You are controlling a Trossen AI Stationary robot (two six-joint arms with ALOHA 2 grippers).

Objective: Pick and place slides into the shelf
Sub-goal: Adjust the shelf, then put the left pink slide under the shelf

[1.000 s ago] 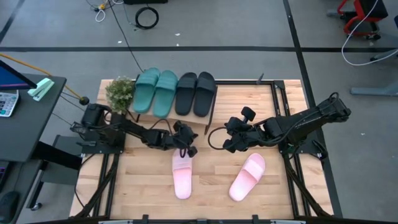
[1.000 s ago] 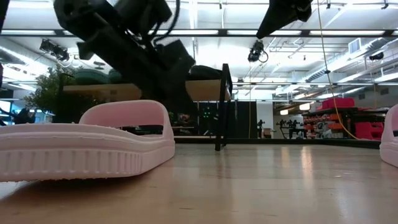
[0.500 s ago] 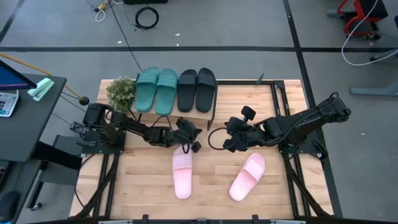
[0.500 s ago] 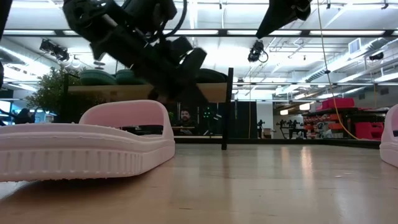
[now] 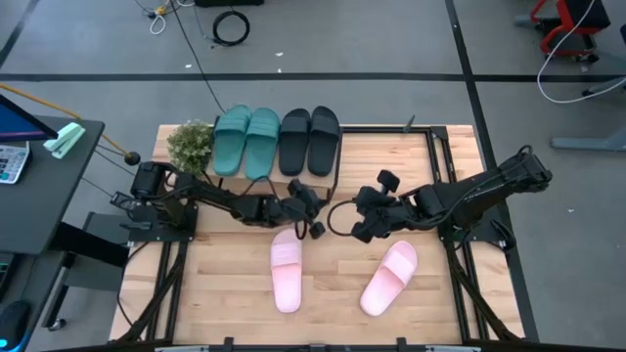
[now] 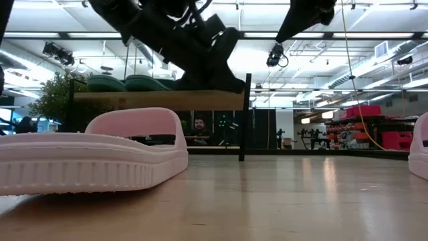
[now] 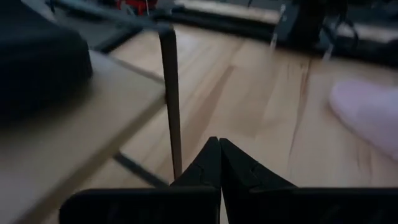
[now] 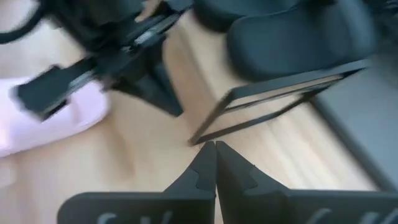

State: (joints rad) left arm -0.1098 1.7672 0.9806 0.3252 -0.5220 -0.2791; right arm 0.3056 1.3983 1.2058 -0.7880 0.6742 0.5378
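Observation:
The shelf (image 6: 160, 100) stands at the table's far left, with two teal slides (image 5: 245, 142) and two black slides (image 5: 308, 142) lying on its top board. Two pink slides lie sole-down on the table, one (image 5: 286, 277) near the middle and one (image 5: 388, 278) to its right. My left gripper (image 5: 315, 227) is shut and hovers by the shelf's near right leg (image 7: 169, 93), just beyond the left pink slide's far end. My right gripper (image 5: 357, 227) is shut too. It hangs above the table between the shelf and the right pink slide.
A potted plant (image 5: 189, 145) stands at the shelf's left end. A black metal frame (image 5: 430, 132) runs along the table's far right edge. Bare wood lies between the two pink slides and along the near edge. A desk (image 5: 39, 186) stands off the table's left side.
My left gripper has moved from over the left pink slide's far end toward the table's right edge and has risen, ending beside the shelf's near right corner. It stays shut. The pink slides have kept their places.

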